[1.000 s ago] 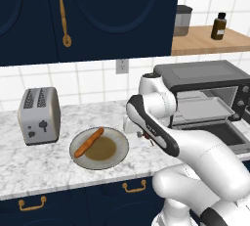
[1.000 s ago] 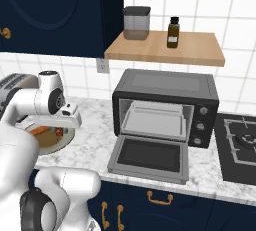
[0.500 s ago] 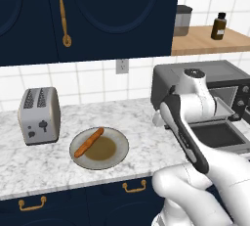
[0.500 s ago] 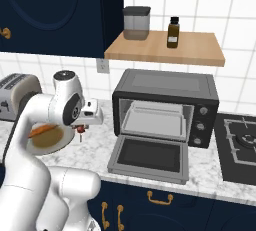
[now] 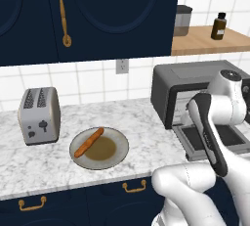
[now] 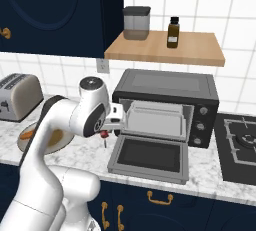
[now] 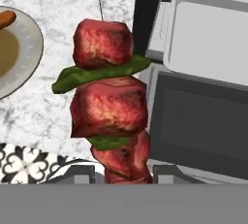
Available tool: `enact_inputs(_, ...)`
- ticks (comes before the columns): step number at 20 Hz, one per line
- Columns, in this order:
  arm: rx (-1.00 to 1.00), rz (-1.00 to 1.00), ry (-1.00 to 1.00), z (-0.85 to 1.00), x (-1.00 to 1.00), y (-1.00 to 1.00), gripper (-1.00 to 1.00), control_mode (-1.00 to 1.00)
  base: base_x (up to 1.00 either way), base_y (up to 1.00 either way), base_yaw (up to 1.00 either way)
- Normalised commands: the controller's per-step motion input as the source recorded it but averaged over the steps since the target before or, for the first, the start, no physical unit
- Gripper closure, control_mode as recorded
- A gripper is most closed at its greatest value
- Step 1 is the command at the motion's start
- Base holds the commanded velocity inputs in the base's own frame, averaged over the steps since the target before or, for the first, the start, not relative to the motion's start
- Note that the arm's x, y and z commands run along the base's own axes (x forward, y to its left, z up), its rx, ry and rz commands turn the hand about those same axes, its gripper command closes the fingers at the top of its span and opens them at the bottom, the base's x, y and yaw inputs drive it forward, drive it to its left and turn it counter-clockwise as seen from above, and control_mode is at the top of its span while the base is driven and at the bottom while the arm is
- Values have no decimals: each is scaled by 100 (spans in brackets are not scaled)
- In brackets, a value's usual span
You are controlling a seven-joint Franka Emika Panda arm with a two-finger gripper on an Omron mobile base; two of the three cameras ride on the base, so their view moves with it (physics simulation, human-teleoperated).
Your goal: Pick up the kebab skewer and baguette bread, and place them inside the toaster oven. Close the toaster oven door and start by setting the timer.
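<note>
My gripper (image 7: 123, 173) is shut on the kebab skewer (image 7: 107, 105), whose red meat chunks and green pepper slices stand up between the fingertips (image 7: 80, 171). In the right base view the gripper (image 6: 106, 131) hangs over the counter just left of the toaster oven (image 6: 165, 91), with the kebab skewer (image 6: 104, 135) under it. The toaster oven door (image 6: 150, 158) lies open and flat, also seen as the toaster oven door (image 7: 203, 126) in the hand view. The baguette bread (image 5: 89, 142) lies on the plate (image 5: 119, 144) to the left. My arm covers part of the toaster oven (image 5: 185, 80).
A silver toaster (image 5: 39, 115) stands at the left of the marble counter. Above the oven, a wooden shelf (image 6: 165, 50) carries a jar (image 6: 136, 23) and a dark bottle (image 6: 173, 32). A stove top (image 6: 240, 145) lies right of the oven. Dark cabinets hang overhead.
My arm has swung right from the plate to the front of the open oven, carrying the kebab skewer. The baguette stays on the plate.
</note>
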Motion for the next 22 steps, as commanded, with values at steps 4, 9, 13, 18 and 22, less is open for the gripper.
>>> enact_inputs(4,1,0,-13,9,3,-66,100,-100,0,0,0)
enact_inputs(9,6,-1,0,0,10,-35,100,-100,0,0,0)
enact_inputs(13,1,0,0,11,25,-18,100,-100,0,0,0)
enact_inputs(18,0,0,-4,-2,13,0,100,-100,0,0,0)
enact_inputs(22,0,0,-5,0,37,0,100,-100,0,0,0)
